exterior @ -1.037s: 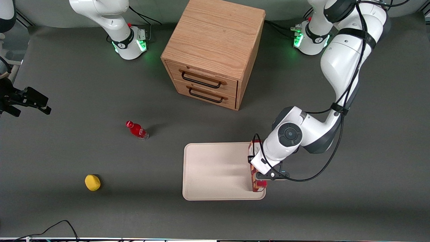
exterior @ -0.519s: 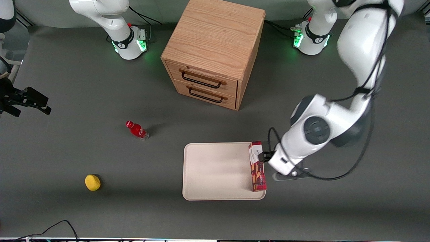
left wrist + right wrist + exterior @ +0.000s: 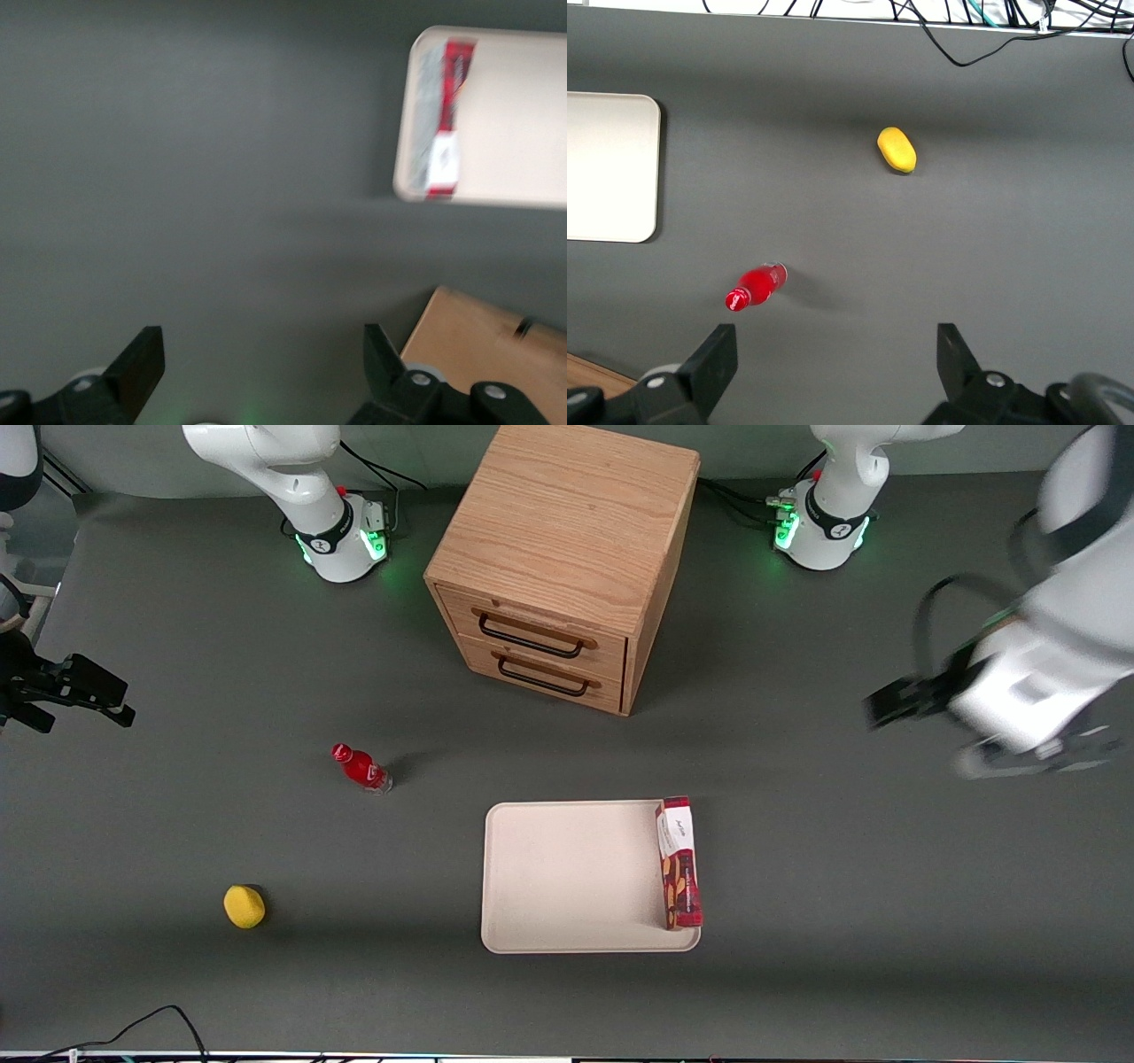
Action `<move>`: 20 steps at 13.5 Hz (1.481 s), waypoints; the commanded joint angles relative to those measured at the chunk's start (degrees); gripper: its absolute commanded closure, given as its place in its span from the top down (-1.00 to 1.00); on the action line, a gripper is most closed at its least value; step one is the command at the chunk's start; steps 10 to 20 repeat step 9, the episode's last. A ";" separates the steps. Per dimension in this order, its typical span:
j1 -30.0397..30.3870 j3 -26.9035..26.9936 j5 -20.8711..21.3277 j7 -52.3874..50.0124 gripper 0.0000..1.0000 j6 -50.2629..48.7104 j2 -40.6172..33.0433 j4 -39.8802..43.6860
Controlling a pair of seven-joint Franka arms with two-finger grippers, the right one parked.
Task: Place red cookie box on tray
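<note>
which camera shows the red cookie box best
The front view: the red cookie box lies whole along the tray edge nearest the working arm. The left wrist view shows it blurred; the right wrist view misses it. The gripper, jaws open, hangs far from it.

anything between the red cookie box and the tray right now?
Nothing visible. The red cookie box already lies on the tray, along its edge toward the working arm's end. The claw is open, up off toward that end of the table, holding nothing. Bare table lies between it and the tray.
</note>
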 commanded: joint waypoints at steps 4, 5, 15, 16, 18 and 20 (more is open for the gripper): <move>-4.53 12.09 -1.37 10.68 1.00 7.60 -19.67 -26.81; -6.20 14.02 -1.37 10.77 1.00 7.18 -19.69 -26.76; -7.71 15.45 -0.58 11.20 1.00 4.20 -17.76 -21.94; -7.71 15.45 -0.58 11.20 1.00 4.20 -17.76 -21.94; -7.71 15.45 -0.58 11.20 1.00 4.20 -17.76 -21.94; -7.71 15.45 -0.58 11.20 1.00 4.20 -17.76 -21.94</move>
